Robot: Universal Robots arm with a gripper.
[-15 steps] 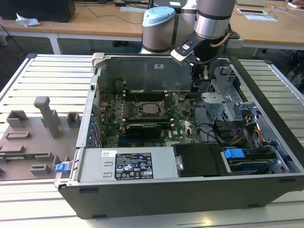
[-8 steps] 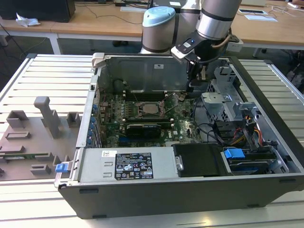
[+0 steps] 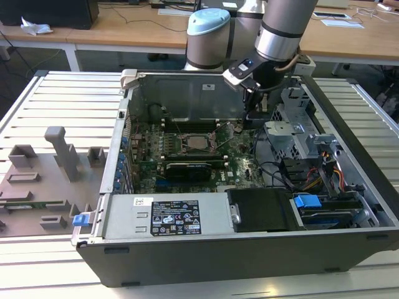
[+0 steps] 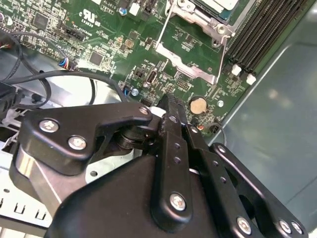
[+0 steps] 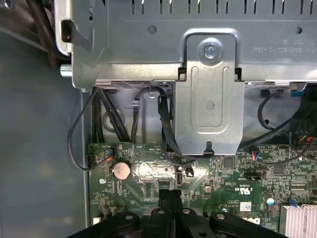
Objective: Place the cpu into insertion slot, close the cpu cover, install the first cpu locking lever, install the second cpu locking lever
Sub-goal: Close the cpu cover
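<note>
Hanging over the motherboard [image 5: 237,183] near the coin battery [image 5: 121,170], the gripper [image 5: 171,197] has its jaws pressed together, holding nothing.

Lab/workshop: open PC [image 3: 249,261] on slatted alu bench [image 3: 56,99], desks [image 3: 124,28] behind.

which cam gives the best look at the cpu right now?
Exterior view: the whole cpu is seen from above, small but uncropped. The second wrist view catches just a corner of it at the picture's edge, beside the cpu cover. The first wrist view faces a metal bracket instead.
</note>
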